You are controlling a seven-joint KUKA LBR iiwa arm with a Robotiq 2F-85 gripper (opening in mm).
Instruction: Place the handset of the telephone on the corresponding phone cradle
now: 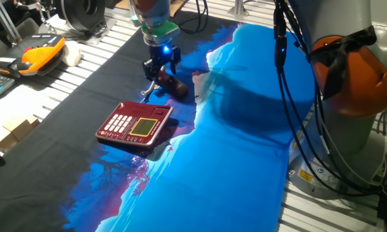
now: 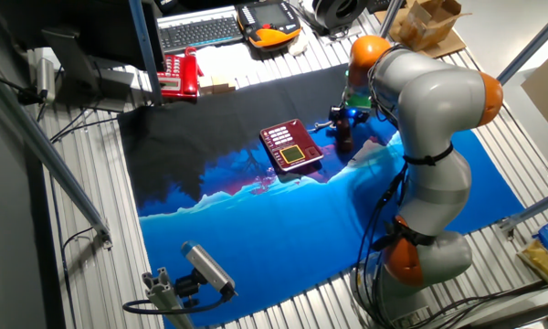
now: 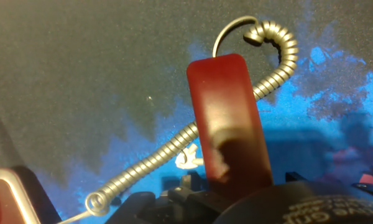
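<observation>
The dark red handset (image 1: 172,86) lies on the cloth just beyond the telephone, with its pale coiled cord (image 3: 174,149) trailing toward the phone. In the hand view the handset (image 3: 227,118) fills the centre and runs in under the hand. My gripper (image 1: 161,69) is directly over the handset's near end, fingers either side of it. I cannot tell whether they are clamped on it. The dark red telephone (image 1: 134,122), with white keys and a yellowish display, lies flat in front of the handset, its cradle end bare. It also shows in the other fixed view (image 2: 290,146).
A black and blue cloth (image 1: 245,148) covers the table. An orange-and-black gadget (image 1: 42,55) and a keyboard lie at the far left beyond the cloth. A red object (image 2: 178,73) stands at the back. The arm's base (image 1: 348,71) rises on the right.
</observation>
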